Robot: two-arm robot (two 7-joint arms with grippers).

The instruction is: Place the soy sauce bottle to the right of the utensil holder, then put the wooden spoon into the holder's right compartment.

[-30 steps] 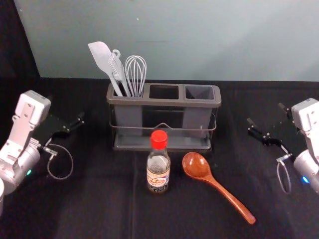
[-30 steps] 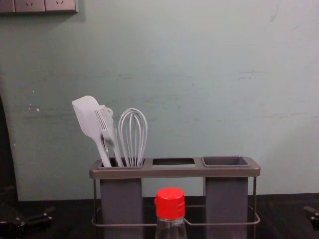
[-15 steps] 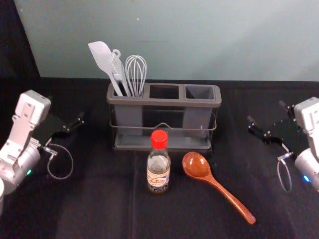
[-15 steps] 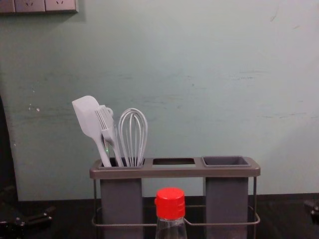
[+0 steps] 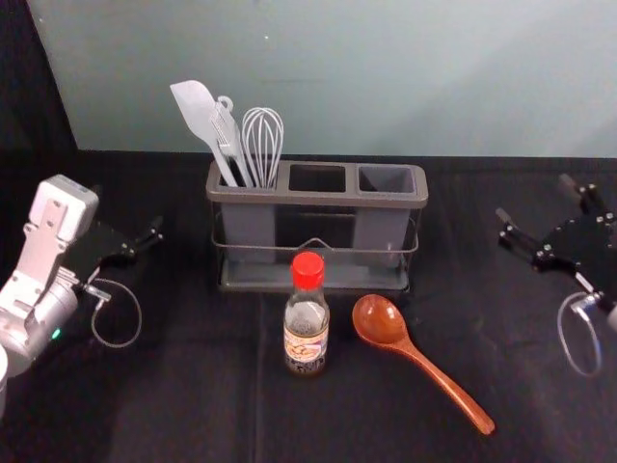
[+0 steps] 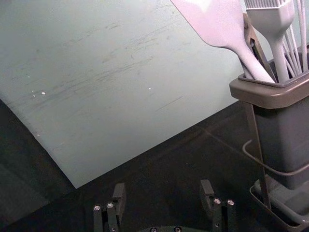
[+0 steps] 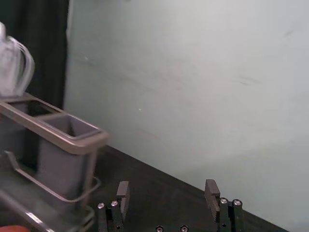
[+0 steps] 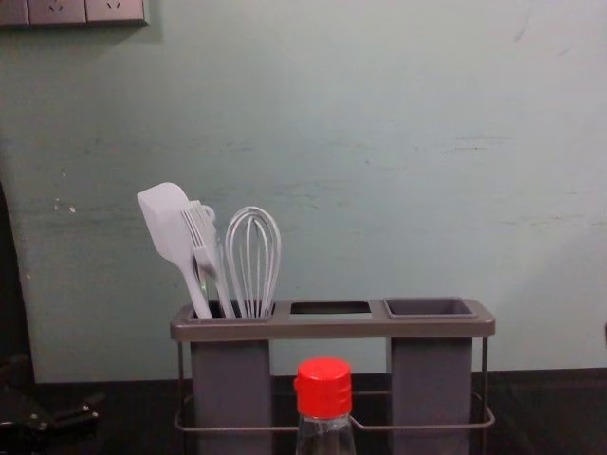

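We are seeing the right gripper [image 5: 535, 198] parted and empty, right of the holder [image 5: 318, 197]. Before the holder, the bottle [image 5: 306, 333] is standing upright; we are judging the reach leftward and nearward, across its vertical axis. The left gripper [image 6: 162, 185], also parted, is resting at left.

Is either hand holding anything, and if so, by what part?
Nothing is held. The left hand and right hand are open and empty; the soy sauce bottle stands free and the wooden spoon lies loose.
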